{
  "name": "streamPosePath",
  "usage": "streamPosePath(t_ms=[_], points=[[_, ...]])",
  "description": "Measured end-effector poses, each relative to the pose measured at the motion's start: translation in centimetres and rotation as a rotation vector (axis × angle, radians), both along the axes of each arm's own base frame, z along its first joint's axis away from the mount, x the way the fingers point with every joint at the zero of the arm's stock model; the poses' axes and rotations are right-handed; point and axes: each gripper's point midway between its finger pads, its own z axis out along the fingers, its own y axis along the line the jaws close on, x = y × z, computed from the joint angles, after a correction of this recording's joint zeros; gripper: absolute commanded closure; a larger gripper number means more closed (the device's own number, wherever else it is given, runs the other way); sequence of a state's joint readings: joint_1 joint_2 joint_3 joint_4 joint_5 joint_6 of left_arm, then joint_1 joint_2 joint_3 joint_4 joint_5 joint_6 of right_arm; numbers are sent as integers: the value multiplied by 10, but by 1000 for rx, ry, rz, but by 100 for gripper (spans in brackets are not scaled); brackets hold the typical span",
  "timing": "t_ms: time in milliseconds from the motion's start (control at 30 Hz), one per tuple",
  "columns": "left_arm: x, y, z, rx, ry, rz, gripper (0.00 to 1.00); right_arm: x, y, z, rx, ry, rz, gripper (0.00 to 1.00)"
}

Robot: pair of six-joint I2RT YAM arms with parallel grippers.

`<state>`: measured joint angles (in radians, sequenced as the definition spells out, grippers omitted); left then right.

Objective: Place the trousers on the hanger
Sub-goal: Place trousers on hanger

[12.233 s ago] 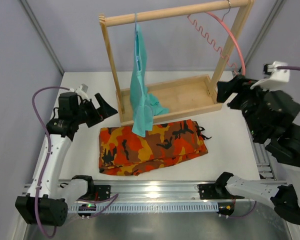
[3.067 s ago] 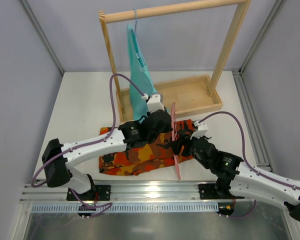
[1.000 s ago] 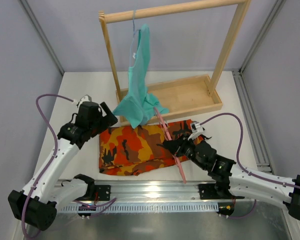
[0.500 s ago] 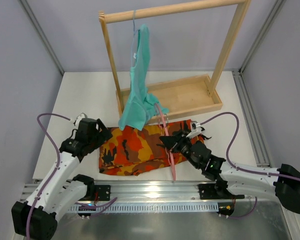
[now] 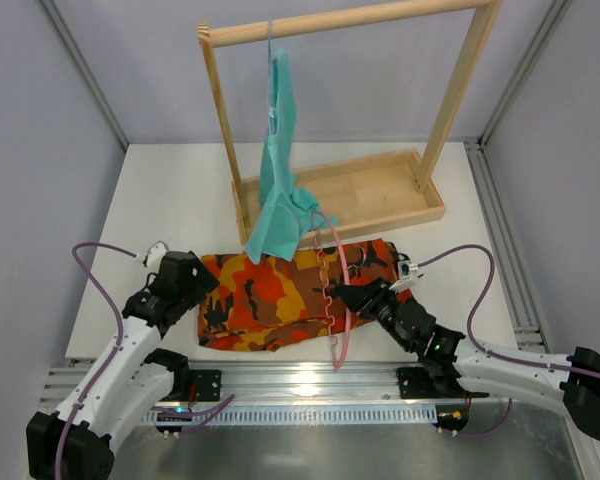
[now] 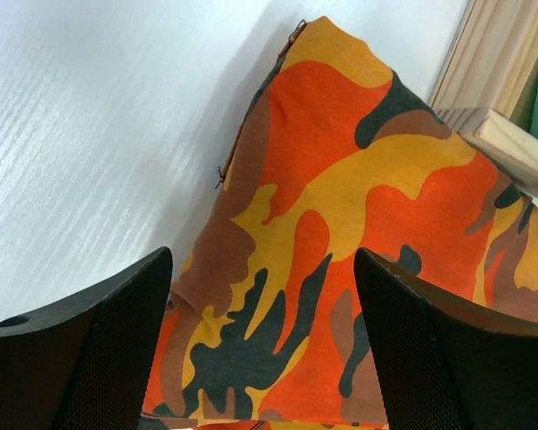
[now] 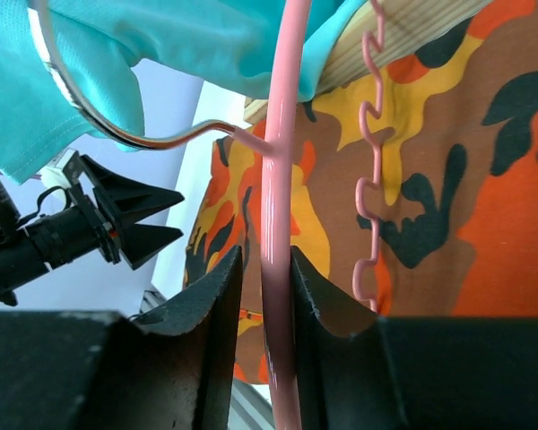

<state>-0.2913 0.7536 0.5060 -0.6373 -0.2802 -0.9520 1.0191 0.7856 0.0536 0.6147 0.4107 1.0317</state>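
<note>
The camouflage trousers [image 5: 270,300] [image 6: 341,206] [image 7: 466,179] lie folded flat on the white table in front of the rack. Over their middle stands the pink hanger [image 5: 337,320] [image 7: 280,161], its wavy bar [image 7: 369,179] to the left and its metal hook [image 7: 117,133] to the right. My right gripper [image 5: 354,297] [image 7: 266,264] straddles the hanger's curved arm; a thin gap shows on one side, so the jaws are loose around it. My left gripper [image 5: 200,287] [image 6: 262,269] is open, low over the trousers' left end, with nothing between its fingers.
A teal garment [image 5: 278,180] [image 7: 161,45] hangs from the wooden rack [image 5: 450,90] and reaches down to the trousers' back edge. The rack's tray base [image 5: 380,190] [image 6: 507,143] stands right behind the trousers. The metal rail [image 5: 310,385] runs along the near edge.
My left gripper has come forward and down to the trousers' left end, narrowing a little. My right gripper has loosened on the hanger, which now leans lower over the trousers. The teal garment has swung back.
</note>
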Motion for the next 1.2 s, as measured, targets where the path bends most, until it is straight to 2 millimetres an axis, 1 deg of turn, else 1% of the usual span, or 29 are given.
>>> streamPosePath(t_ms=[67,167,233,300,333,367,400,433,467,500,533,633,833,933,1033,1200], points=[[1,1,1,1,-6,7,19,-1,-6,-3,-30,1,-12,69],[3,2,0,4,-13,17,21,-1,-15,-14,-115,9,-28,69],[2,4,-3,10,-15,23,21,-1,-19,-22,-171,18,-32,69],[0,6,-12,14,-6,28,20,0,-20,-28,-222,24,-30,70],[-2,6,-17,16,3,28,20,0,-20,-30,-243,26,-28,74],[-4,7,-22,19,13,29,19,0,-20,-34,-266,29,-26,75],[-6,7,-26,22,24,29,16,0,-20,-38,-288,35,-23,79],[-8,8,-30,26,35,30,14,0,-20,-40,-305,38,-20,88],[-8,9,-30,28,39,33,10,0,-21,-43,-323,41,-17,90],[-8,10,-31,33,39,37,9,1,-20,-45,-334,44,-16,94],[-7,11,-31,38,39,45,9,1,-20,-44,-337,46,-14,96],[-7,16,-32,54,38,71,9,1,-16,-39,-344,40,-2,96],[-5,21,-31,70,27,104,16,5,-8,-22,-336,22,9,96],[-5,22,-32,74,32,110,18,7,-2,-15,-325,17,16,96],[-5,22,-34,72,42,117,19,8,4,-13,-317,20,24,96],[-4,22,-41,72,54,120,25,8,11,-14,-296,31,40,96]])
